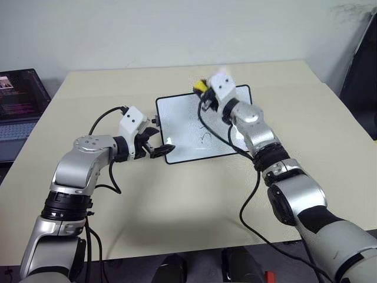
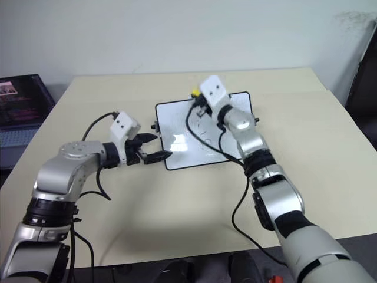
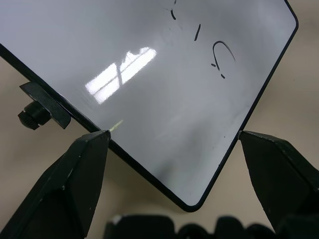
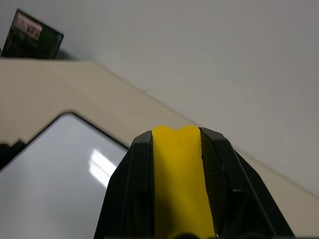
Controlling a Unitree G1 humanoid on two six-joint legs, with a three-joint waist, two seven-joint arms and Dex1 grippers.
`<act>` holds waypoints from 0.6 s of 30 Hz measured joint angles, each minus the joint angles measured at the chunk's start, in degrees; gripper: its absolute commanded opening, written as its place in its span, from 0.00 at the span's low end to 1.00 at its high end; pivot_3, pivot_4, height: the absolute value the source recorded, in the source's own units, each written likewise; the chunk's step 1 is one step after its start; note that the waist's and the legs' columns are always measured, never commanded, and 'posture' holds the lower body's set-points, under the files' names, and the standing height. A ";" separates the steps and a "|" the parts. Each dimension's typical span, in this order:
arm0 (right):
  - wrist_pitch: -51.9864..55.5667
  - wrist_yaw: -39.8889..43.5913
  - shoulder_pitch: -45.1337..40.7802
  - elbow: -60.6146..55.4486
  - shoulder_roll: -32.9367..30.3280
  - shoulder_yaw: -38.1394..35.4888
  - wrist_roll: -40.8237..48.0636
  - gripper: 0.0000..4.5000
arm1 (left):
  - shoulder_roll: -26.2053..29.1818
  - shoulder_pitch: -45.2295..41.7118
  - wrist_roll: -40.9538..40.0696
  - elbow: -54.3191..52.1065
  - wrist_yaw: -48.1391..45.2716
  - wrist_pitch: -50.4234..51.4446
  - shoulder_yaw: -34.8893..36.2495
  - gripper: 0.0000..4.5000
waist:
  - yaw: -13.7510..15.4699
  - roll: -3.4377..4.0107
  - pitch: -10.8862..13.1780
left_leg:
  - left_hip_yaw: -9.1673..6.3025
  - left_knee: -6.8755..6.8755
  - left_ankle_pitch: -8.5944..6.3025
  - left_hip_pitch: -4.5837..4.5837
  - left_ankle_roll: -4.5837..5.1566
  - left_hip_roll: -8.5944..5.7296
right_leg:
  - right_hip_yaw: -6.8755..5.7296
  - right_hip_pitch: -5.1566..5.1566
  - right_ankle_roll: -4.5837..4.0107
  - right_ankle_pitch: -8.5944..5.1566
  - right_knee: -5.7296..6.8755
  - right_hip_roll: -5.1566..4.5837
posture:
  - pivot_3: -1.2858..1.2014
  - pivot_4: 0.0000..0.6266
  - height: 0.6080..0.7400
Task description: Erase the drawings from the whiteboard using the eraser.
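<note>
The whiteboard (image 1: 203,127) lies flat near the middle of the desk (image 1: 177,200), one short side toward the left arm. On its glossy face the drawings (image 3: 219,55), a few thin black strokes and a small curl, sit toward the robot-side half of the board; the rest of the face looks bare apart from window glare.

The right pincer (image 4: 177,149) is pressed together on the eraser (image 4: 178,179), the yellow block standing up between its 2 black fingers. In the head views the eraser (image 1: 201,86) is lifted above the board's far edge, tilted up and off the surface, well apart from the marks.

The left pincer (image 1: 154,147) is spread, its 2 fingertips (image 3: 97,142) straddling the board's near left corner, level with the frame and just beside a small black knob (image 3: 32,115). Whether the tips touch the frame I cannot tell.

Risks, as I judge them:
- The board looks light and smooth-bottomed. If the left pincer is not really bracing it, a wipe could shove it across the desk
- The eraser is pinched narrow and upright. Brought down at this tilt, only an edge would meet the surface, smearing rather than clearing
- The right arm's cable (image 1: 212,130) hangs over the board and could snag or drag on it
- The marks are small, so a pass started from the far edge could miss them
</note>
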 measured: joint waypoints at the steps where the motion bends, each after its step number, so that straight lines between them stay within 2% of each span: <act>1: 1.00 0.20 -0.02 -1.55 0.01 -0.46 0.83 0.22 | 0.00 0.00 0.00 0.00 -0.01 0.00 0.00 1.00 | 0.03 0.00 0.00 | 0.00 0.00 0.00 0.00 0.00 -0.01 | 0.00 0.00 0.00 0.00 0.00 0.00 | 0.52 0.24 1.00; 6: 4.36 1.18 0.88 -7.31 -0.41 -0.84 1.45 0.22 | 0.00 -0.17 0.08 0.04 -0.15 -0.16 -0.02 1.00 | 0.04 0.00 0.00 | 0.00 0.00 0.00 0.00 0.01 -0.01 | 0.00 0.00 0.00 0.00 0.01 0.00 | 0.52 0.24 1.00; 18: 9.16 2.50 8.91 -16.81 -2.75 -0.65 1.38 0.22 | 0.19 -0.47 0.12 0.10 -0.90 -1.30 -0.06 1.00 | 0.02 0.00 0.00 | 0.05 0.00 0.00 -0.01 0.01 0.01 | 0.02 -0.03 0.00 0.00 0.01 0.00 | 0.52 0.24 1.00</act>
